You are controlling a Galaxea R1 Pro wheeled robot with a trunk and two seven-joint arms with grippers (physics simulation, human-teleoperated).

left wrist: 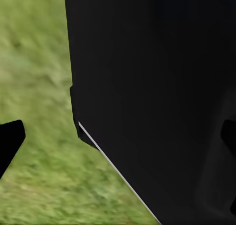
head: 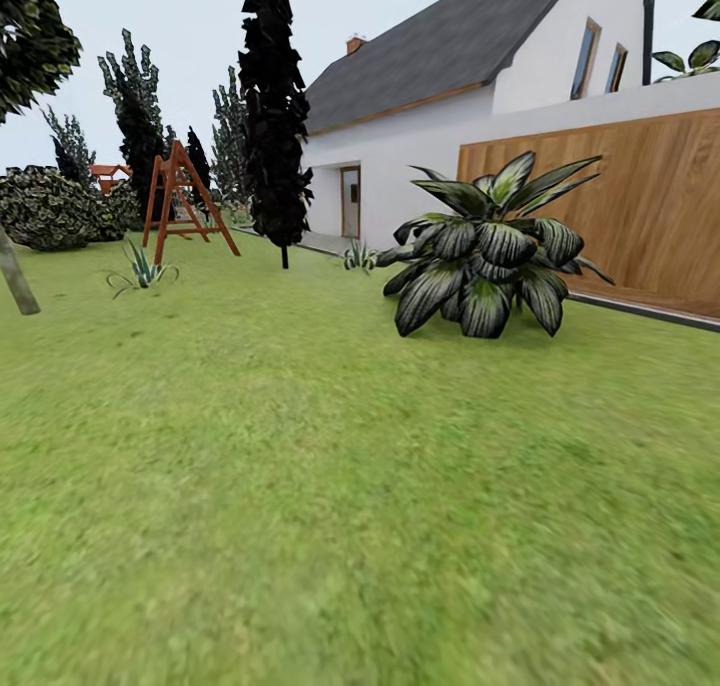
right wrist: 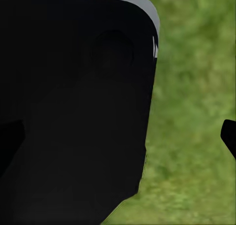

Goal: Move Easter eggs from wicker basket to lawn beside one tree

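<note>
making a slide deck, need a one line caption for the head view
Garden lawn with a striped broad-leaf plant, a dark conical tree, a wooden swing frame and a white house behind.

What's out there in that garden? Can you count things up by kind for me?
House: 1
Swing frame: 1
Tall dark cypress: 1
Leaning trunk: 1
Big striped leafy plant: 1
Small spiky plants: 2
Wooden fence: 1
Total: 8

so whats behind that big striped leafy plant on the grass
Behind the striped plant runs a wooden fence, with the white house beyond it. The fence's lower boards directly behind the leaves are covered.
</note>
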